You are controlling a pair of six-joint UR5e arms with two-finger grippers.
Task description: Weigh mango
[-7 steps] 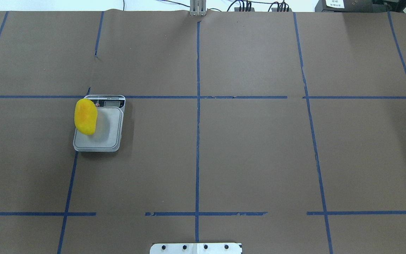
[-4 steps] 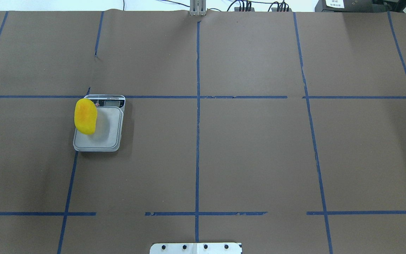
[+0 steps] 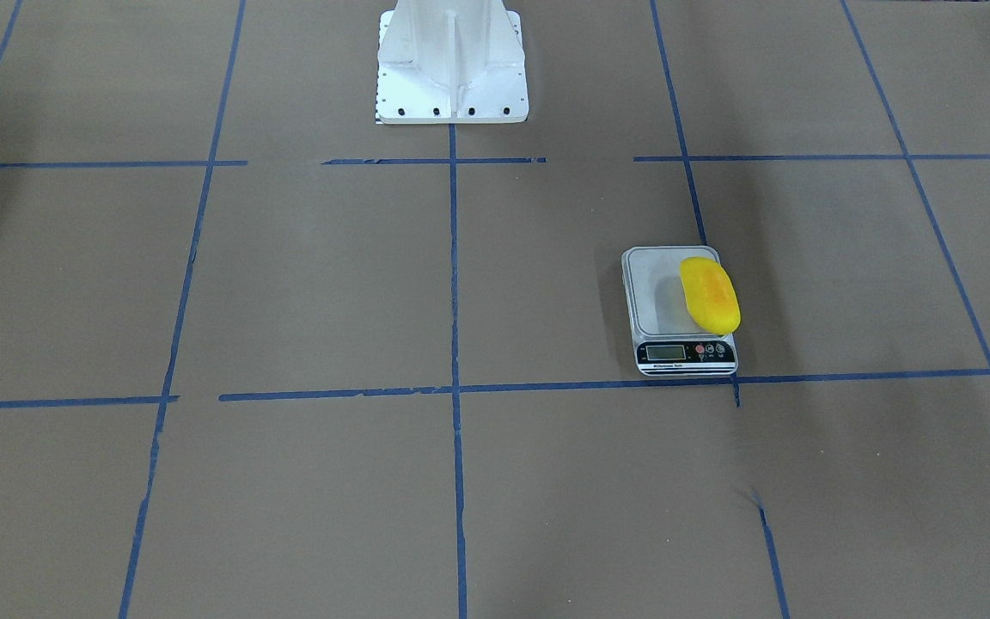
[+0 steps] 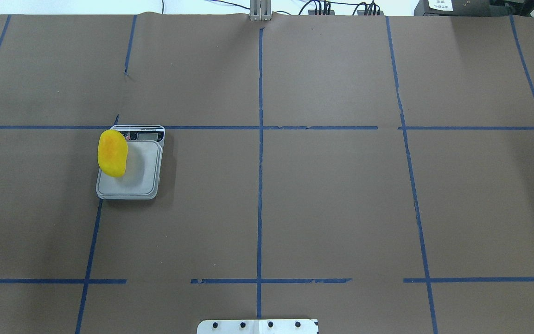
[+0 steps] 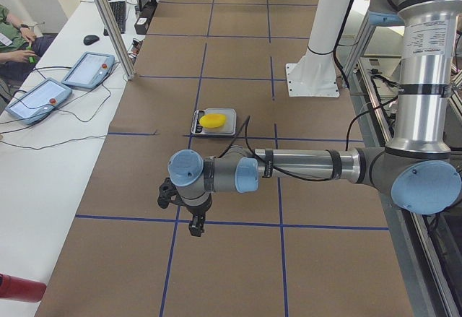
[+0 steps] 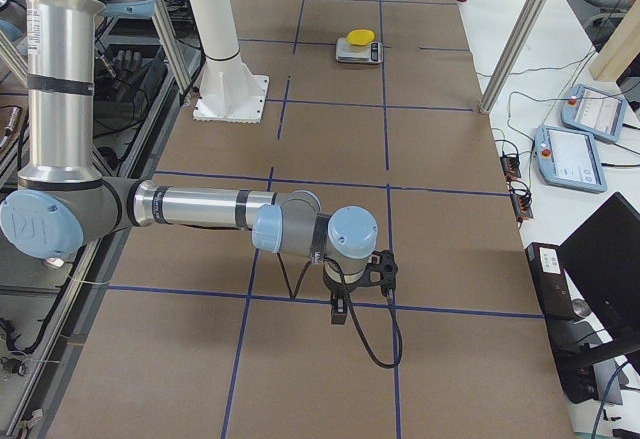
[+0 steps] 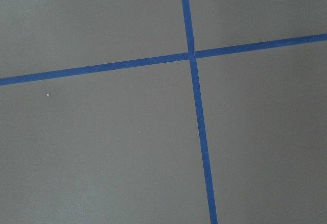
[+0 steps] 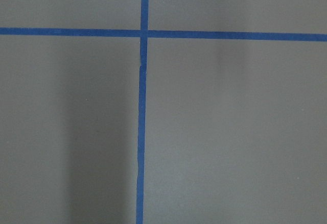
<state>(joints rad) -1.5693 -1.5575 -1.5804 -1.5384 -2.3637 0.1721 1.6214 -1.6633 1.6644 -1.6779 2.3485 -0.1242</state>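
The yellow mango (image 4: 112, 153) lies on the white digital scale (image 4: 139, 178), along the platform's left edge and overhanging it a little. In the front-facing view the mango (image 3: 710, 295) lies on the right side of the scale (image 3: 656, 297). No gripper touches it. My left gripper (image 5: 195, 225) hangs over bare table, well short of the scale, and shows only in the exterior left view. My right gripper (image 6: 338, 309) shows only in the exterior right view, far from the scale (image 6: 359, 51). I cannot tell whether either is open or shut. Both wrist views show only paper and tape.
Brown paper with blue tape grid lines (image 4: 260, 185) covers the table. The robot's white base (image 3: 452, 69) stands at the table's middle edge. Tablets (image 5: 40, 99) and cables lie on a side bench, where a person sits.
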